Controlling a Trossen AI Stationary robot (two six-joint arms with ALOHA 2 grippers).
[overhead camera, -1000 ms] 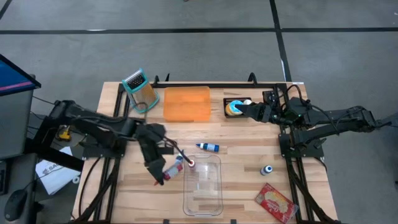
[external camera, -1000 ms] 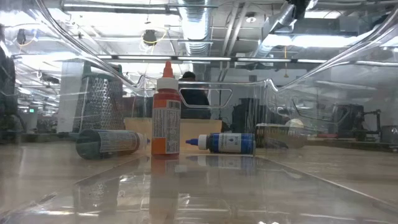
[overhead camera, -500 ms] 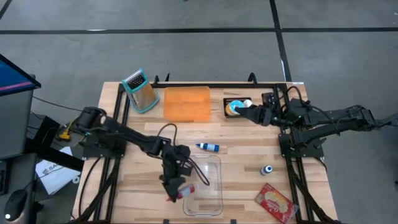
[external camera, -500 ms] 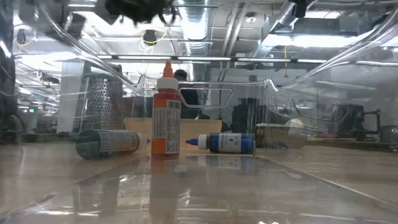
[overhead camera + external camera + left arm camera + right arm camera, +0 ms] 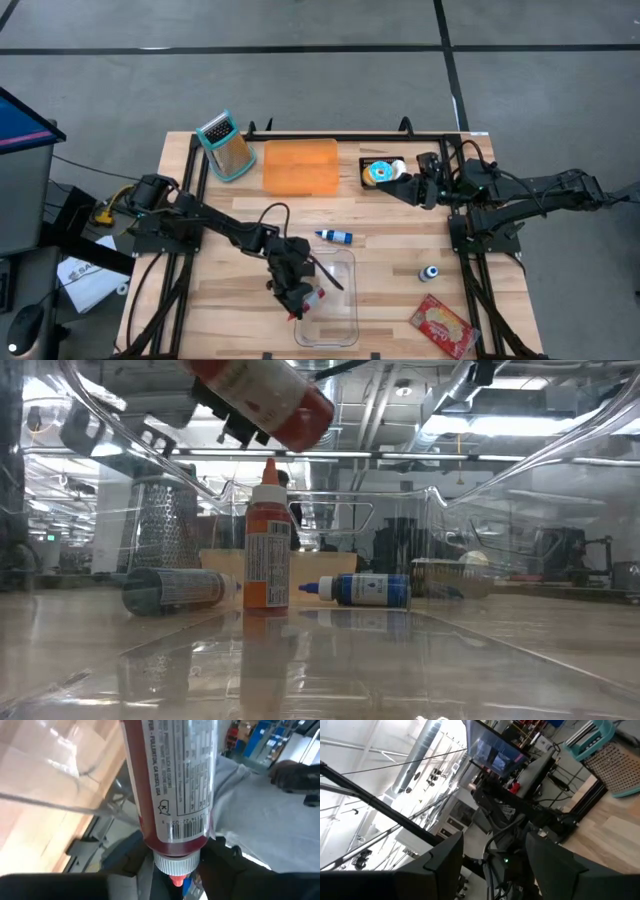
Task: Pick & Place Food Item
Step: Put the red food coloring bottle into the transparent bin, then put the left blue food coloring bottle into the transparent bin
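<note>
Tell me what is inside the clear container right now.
Over the clear container, the left gripper holds a red bottle at its left rim; the low view shows it up in the air. An upright red-orange bottle stands inside at the far end; the strip beneath the gripper is hidden.

Overhead view: even, diffuse light, soft faint shadows on wooden table. Low view: bright ceiling lights, glare streaks and reflections across clear container walls; red bottle near lens soft. Left wrist view: bottle sharp, background blurred. Right wrist view: backlit, fingers dark.
</note>
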